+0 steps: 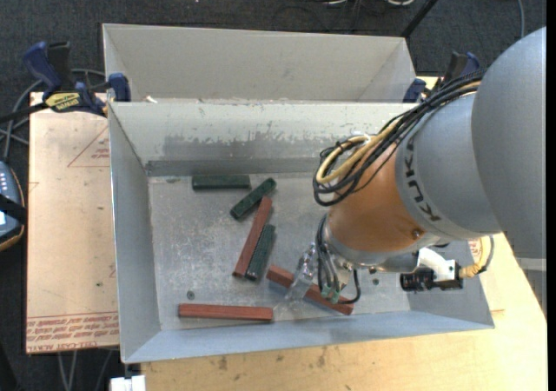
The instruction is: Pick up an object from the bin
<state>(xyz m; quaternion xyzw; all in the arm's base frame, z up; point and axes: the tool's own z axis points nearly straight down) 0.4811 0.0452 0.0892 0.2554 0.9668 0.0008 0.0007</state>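
so the thing under the gripper (306,281) is a reddish-brown bar (280,277), lying flat on the bin floor near the front wall, a bit right of the middle. it runs at a slant, left end a little further back, right end closer to the front wall. the gripper sits right over its middle stretch, so just the two ends poke out either side. honestly can't tell if the gripper is open or closed, or if it's got hold of the bar at all, since the wrist covers too much from this angle.

closest neighbours: just to the left there's a dark green bar (261,252) lying side by side with a longer brown bar (250,241), both slanted and touching along their length as far as i can see. the lower end of the green one is near the left end of the bar under the gripper but looks apart from it. further front-left a flat brown bar (226,313) lies along the front wall, apart from the rest.

further back, a tilted green bar (253,198) sits at the top end of the longer brown one, and a level green bar (221,182) lies near the foot of the back wall.

above it all the orange cover (373,215) on the wrist, a loop of cables (343,163) and the big grey arm (486,137) come in from the right and hide the right part of the bin (130,233) floor.
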